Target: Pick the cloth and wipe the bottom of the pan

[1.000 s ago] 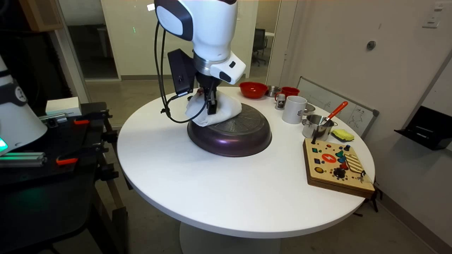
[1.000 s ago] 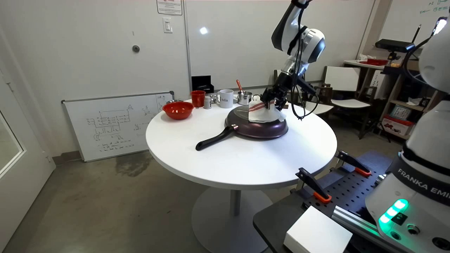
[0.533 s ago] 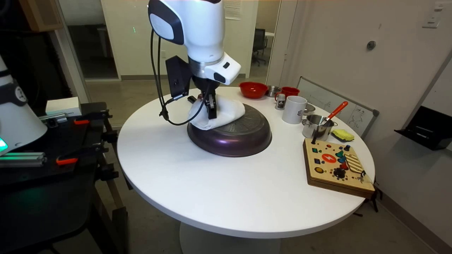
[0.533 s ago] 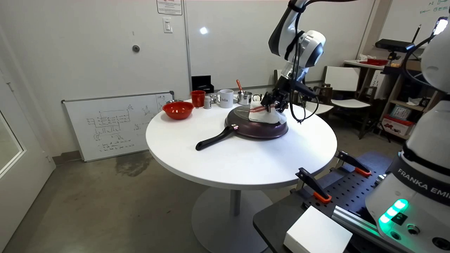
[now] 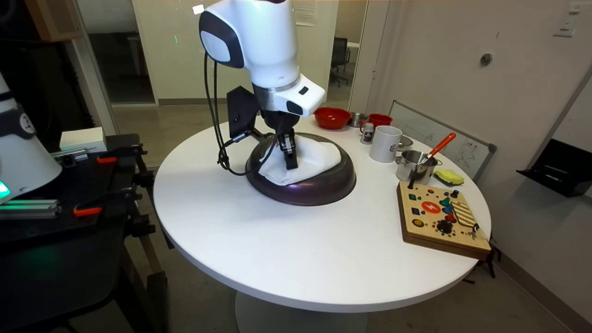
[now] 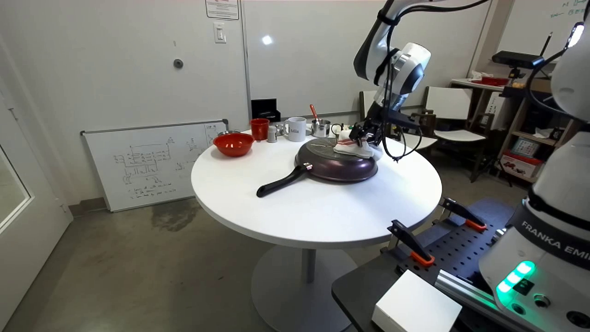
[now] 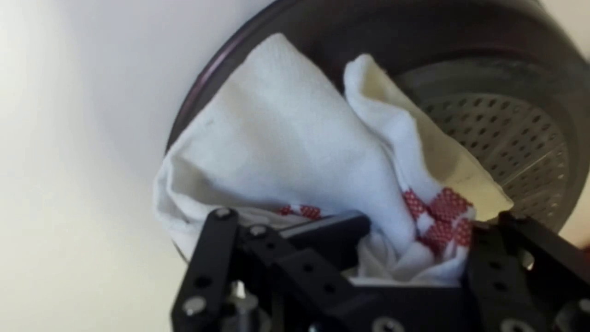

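Note:
The dark purplish-grey pan (image 5: 319,193) lies upside down on the round table, bottom up; its black handle (image 6: 282,184) shows in an exterior view. Bunched on the upturned bottom is the white cloth (image 5: 318,159), with red stripes (image 7: 440,221) in the wrist view. My gripper (image 7: 418,230) is shut on a fold of it, fabric packed between the fingers. In both exterior views the gripper (image 5: 290,162) points down onto the pan with the cloth spread around it. Toward the left of the wrist view, the cloth (image 7: 184,198) reaches the pan's rim. The fingertips are partly buried in fabric.
Beyond the pan stand a red bowl (image 5: 332,118), a red mug (image 6: 259,129), a white mug (image 5: 385,144) and a steel pot (image 5: 413,167) with a red-handled utensil. A wooden switch board (image 5: 439,222) lies near the table edge. Cables (image 5: 222,159) hang from the wrist.
In an exterior view, my gripper and the cloth have shifted right and nearer the camera across the pan's bottom, and lower. The pan has stayed in place; the grip is unchanged.

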You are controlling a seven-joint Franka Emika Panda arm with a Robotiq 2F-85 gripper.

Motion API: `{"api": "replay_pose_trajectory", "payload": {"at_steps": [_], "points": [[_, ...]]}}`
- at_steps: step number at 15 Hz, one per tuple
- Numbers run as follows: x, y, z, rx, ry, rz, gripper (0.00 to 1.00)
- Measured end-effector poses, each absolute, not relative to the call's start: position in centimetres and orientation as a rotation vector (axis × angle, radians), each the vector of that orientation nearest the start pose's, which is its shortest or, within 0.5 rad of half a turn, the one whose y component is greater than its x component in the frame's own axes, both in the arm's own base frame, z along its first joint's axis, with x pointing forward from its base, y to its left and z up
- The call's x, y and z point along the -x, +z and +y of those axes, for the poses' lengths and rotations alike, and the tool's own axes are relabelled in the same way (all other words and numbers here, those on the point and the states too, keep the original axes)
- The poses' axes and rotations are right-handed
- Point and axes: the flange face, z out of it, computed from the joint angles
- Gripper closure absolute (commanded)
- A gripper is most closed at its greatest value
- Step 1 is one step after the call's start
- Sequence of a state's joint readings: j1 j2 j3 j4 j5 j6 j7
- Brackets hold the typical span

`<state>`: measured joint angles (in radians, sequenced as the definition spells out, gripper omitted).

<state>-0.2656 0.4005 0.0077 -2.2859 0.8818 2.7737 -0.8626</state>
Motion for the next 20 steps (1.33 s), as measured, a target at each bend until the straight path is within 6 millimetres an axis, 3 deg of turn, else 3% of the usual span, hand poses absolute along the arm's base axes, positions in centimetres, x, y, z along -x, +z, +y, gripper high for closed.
{"api": "replay_pose_trajectory", "payload": {"at_steps": [5,9,12,15,17,20], "points": [[-52.2,15.7,-20.1,2.895,-0.425,0.408,0.97],[-54.8,17.1,-20.1,2.884,-0.495,0.397,0.97],[-56.9,19.8,-18.4,2.858,-0.568,0.337,0.97],[-58.0,22.2,-15.1,2.810,-0.589,0.227,0.97],[-57.8,22.8,-12.9,2.778,-0.557,0.167,0.97],[-56.7,22.0,-10.5,2.740,-0.470,0.102,0.97]]}}
